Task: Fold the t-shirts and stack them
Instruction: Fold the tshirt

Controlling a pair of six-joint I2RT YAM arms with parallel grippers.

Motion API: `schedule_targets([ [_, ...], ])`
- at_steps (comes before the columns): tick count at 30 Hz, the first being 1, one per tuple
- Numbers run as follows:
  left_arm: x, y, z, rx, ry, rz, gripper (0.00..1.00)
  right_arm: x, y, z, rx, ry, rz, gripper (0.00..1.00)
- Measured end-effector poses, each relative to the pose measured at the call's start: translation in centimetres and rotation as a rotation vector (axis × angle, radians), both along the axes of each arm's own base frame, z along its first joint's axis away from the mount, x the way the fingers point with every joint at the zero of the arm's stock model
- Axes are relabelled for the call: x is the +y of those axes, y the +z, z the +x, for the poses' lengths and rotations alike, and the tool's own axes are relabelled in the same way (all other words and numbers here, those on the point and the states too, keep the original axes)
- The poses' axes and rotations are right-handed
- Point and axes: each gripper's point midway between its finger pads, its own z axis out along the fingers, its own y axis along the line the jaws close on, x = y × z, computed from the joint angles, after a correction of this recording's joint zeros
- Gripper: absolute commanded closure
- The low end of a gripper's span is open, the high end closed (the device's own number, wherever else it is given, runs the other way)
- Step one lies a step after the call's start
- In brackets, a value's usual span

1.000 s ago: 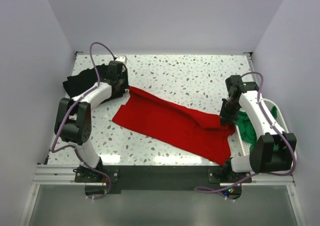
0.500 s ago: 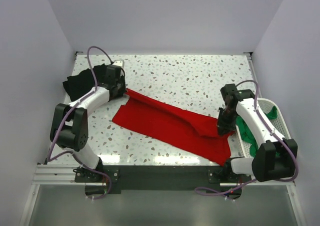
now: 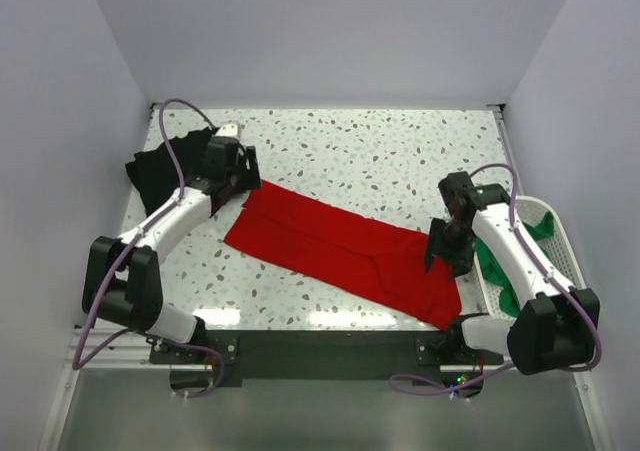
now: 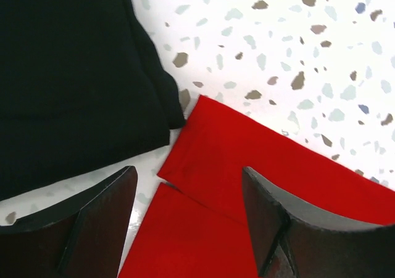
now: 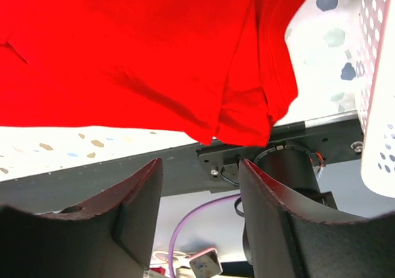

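Observation:
The red t-shirt (image 3: 330,246) lies as a long folded band running diagonally across the table, from back left to front right. My left gripper (image 3: 247,183) hovers open over its back-left corner (image 4: 247,161), fingers apart and holding nothing. Beside that corner lies the black t-shirt (image 3: 150,171), seen close in the left wrist view (image 4: 68,74). My right gripper (image 3: 438,259) stands open above the band's front-right end (image 5: 136,56), with nothing between its fingers. The green t-shirt (image 3: 492,261) sits in the basket, partly hidden by the right arm.
A white perforated basket (image 3: 566,246) stands at the right table edge, its wall close to the right gripper (image 5: 378,105). The dark front rail and arm base (image 5: 290,167) lie just beyond the red cloth's end. Side walls close in the table.
Both grippers have opened and let go of the red t-shirt. Its raised fold has settled flat on the table. The right gripper has shifted toward the front edge.

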Motion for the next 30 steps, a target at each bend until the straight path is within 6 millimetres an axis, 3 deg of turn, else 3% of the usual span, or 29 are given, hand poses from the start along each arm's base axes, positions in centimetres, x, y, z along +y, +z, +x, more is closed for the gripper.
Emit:
schedule_targets([
  [4,-2.6,-1.3,-0.2,0.034,-0.056,-0.052,0.26,0.2,-0.7,1.0,-0.010,-0.011,0.000,0.47],
  [11,-6.2,-5.6,-0.8,0.146,-0.120,-0.139,0.24,-0.1,-3.3,2.2,0.006,-0.041,-0.037,0.49],
  [16,-7.9,-6.0,-0.1,0.139,-0.146,-0.214,0.23,-1.2,-4.3,3.5,-0.011,-0.068,-0.117,0.49],
  [20,-8.8,-5.5,1.1,0.091,-0.162,-0.254,0.23,-2.2,-5.1,4.5,-0.020,-0.099,-0.165,0.49],
  [24,-9.0,-6.6,1.6,0.090,-0.160,-0.261,0.22,-3.0,-5.9,5.2,-0.016,-0.124,-0.190,0.49],
  [30,-8.2,-9.9,-0.4,0.149,-0.147,-0.242,0.22,-3.3,-7.1,6.1,0.002,-0.125,-0.213,0.49],
])
